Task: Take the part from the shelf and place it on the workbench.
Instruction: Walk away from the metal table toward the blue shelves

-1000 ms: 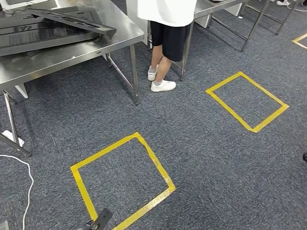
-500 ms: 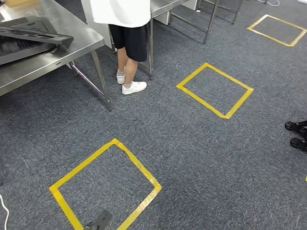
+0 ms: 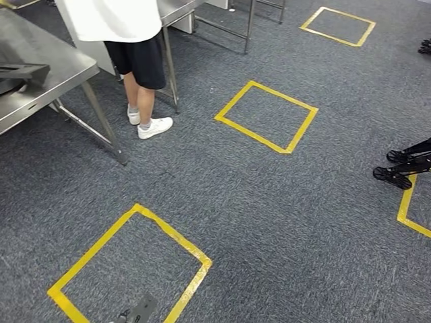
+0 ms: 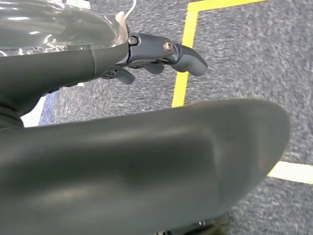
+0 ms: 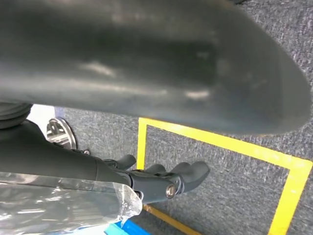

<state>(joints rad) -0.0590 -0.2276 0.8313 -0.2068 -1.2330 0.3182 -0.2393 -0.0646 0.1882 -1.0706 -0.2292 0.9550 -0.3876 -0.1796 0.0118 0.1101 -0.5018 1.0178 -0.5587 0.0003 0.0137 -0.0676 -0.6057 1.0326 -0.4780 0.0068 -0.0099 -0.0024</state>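
Your left hand [image 4: 140, 51] and right hand [image 5: 147, 181] both hang empty with fingers loosely apart, and the dark flat panel [image 3: 23, 70] on the steel workbench [image 3: 63, 66] looks stiff, light and wide, so grip its long edges.

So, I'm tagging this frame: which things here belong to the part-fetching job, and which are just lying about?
Job: steel workbench; dark part lying on it; left hand and right hand, both empty.
Just about: person standing by the bench; yellow tape squares on the carpet; black object at the right.
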